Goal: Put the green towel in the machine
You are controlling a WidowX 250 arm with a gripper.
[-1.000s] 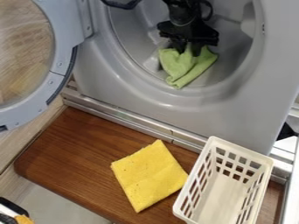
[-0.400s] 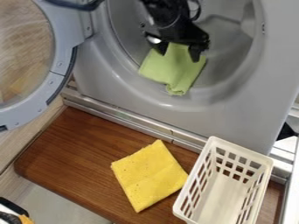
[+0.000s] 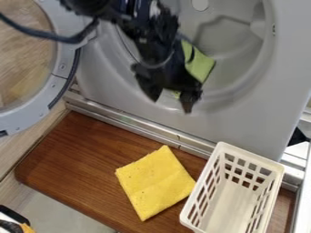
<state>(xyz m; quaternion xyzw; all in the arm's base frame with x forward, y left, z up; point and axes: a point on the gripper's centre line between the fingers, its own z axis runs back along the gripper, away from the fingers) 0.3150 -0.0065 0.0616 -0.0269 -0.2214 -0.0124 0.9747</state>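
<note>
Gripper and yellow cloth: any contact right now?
Apart. In the camera view, the gripper hangs at the lower rim of the machine, with the metal strip showing between it and the yellow cloth.

- Your gripper [image 3: 170, 103] hangs at the lower lip of the machine [image 3: 249, 125], fingers spread, tips pointing down.
- Green towel [image 3: 200, 66] sits in the round opening, partly hidden behind your gripper; whether they touch, you can't tell.
- Your arm [image 3: 155, 41] comes in from the top edge, its black cable [image 3: 45, 35] crossing in front of the door.
- Door [image 3: 62, 66] stands open, upper left.
- Below the machine you've got a brown wooden board [image 3: 79, 152], yellow cloth [image 3: 155, 184] flat on it.
- White basket [image 3: 251, 157], slotted sides, right beside the cloth.
</note>
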